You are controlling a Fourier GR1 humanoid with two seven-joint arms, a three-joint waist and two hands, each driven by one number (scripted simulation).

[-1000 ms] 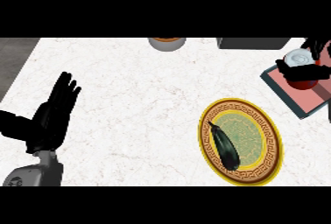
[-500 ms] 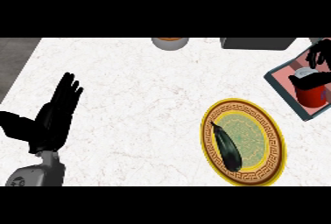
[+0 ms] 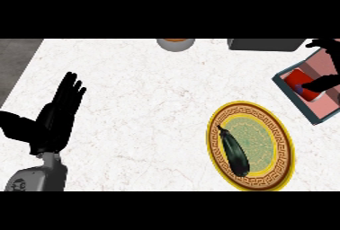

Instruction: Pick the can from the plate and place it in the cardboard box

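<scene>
My right robot hand [image 3: 323,83] has let go of the red can [image 3: 300,80], inside the box [image 3: 292,92] beneath it. The can lies on its side. My left robot hand [image 3: 58,117] rests open, far left.

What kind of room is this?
Probably a kitchen: a white marble-look counter holds a yellow patterned plate with a dark eggplant on it, and a bowl sits at the far edge.
</scene>
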